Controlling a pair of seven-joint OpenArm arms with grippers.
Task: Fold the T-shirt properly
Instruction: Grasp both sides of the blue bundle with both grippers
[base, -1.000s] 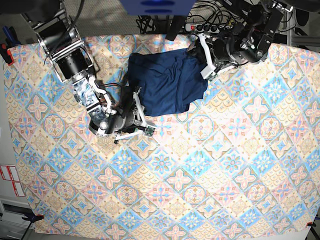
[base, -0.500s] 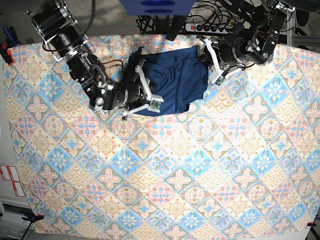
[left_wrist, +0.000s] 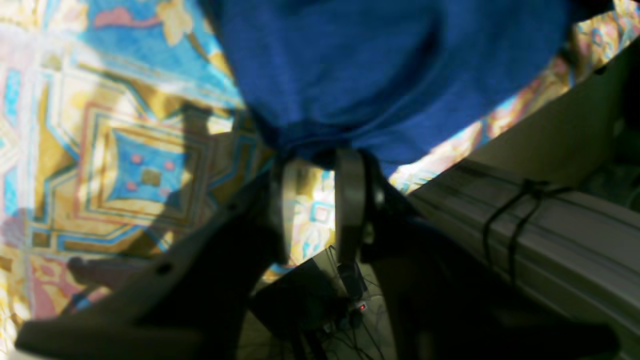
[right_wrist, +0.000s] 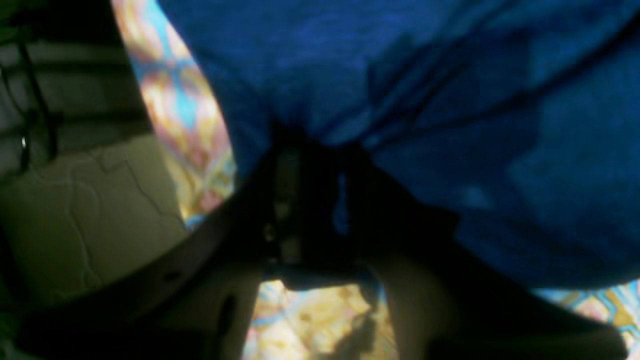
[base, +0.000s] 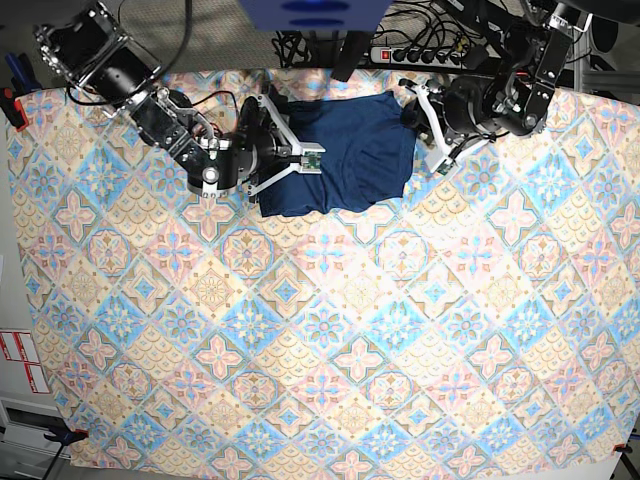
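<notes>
place: probably lab | cues: power strip (base: 420, 55), cables, patterned tablecloth (base: 330, 340)

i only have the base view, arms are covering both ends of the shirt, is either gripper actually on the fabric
Observer: Yes. In the left wrist view the left gripper has a gathered bunch of the T-shirt pinched between its fingers.
Operator: and the right one
Observer: The right wrist view is dark and blurred, but the right gripper meets a puckered fold of the T-shirt at its tips, so it looks pinched there too.
Operator: is the left side near the table edge
Observer: Yes. Just past the left gripper the patterned tablecloth ends, and a white power strip with a red light lies below.
</notes>
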